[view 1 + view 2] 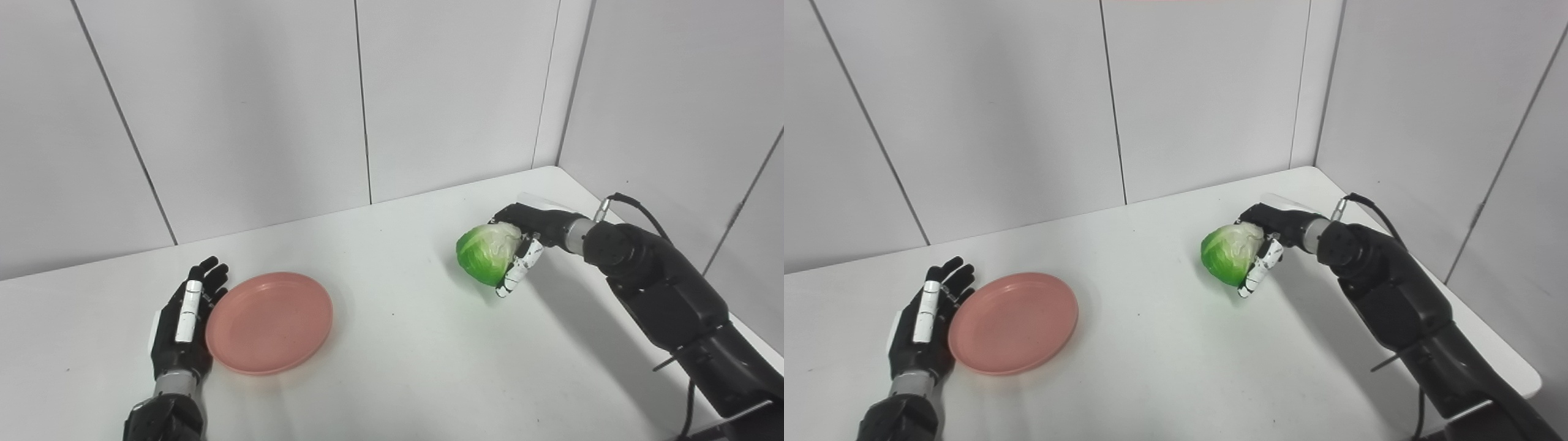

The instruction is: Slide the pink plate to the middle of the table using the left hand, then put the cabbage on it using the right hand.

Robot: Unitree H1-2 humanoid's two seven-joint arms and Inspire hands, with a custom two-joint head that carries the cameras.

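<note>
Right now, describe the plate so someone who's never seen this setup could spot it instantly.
Start at the white table set into the corner of grey wall panels, then look to its left side. The pink plate lies flat there, with the left hand against its left edge. It is the only flat, round, salmon-pink thing; the cabbage in the right hand is green and rounded.

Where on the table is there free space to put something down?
Bare table lies between the pink plate and the cabbage, and along the back wall. Crowded: the left hand against the plate's left rim, and the right hand around the cabbage.
</note>
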